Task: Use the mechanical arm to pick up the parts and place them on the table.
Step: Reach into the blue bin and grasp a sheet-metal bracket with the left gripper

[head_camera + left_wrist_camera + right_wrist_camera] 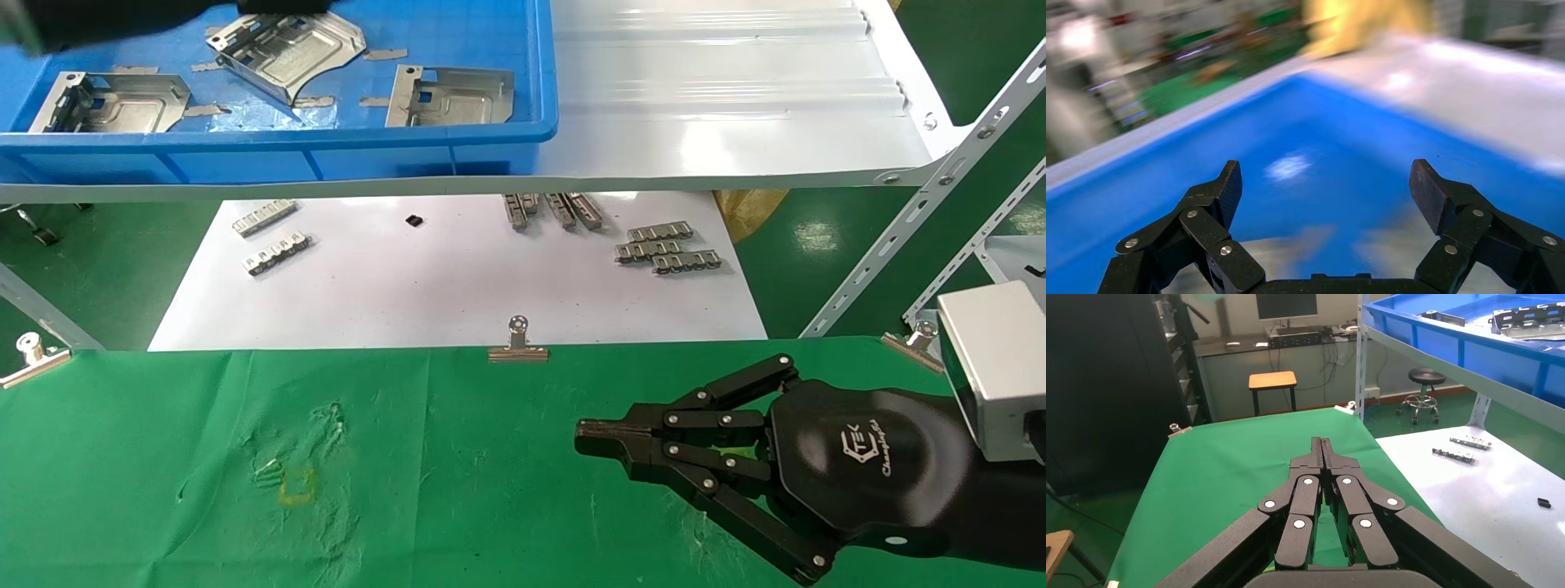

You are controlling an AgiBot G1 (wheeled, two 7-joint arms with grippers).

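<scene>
While the three stamped parts (pixel 282 45) lie in the blue bin (pixel 458 135) on the shelf, left pincer (pixel 1324 184) hangs wide open and empty above them, presumably to pick; right pincer (pixel 592 437), pinched closed on nothing, idles over the green desk (pixel 409 490).

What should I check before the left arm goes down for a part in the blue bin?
1. Left gripper open, nothing in it: ok.
2. Left gripper over the blue bin: ok.
3. Parts in the bin, three visible: ok.
4. Which part lies beneath the left gripper: cannot tell.
5. Right gripper shut, over the green table, away from the bin: ok.
6. No part placed on the table yet: ok.
</scene>
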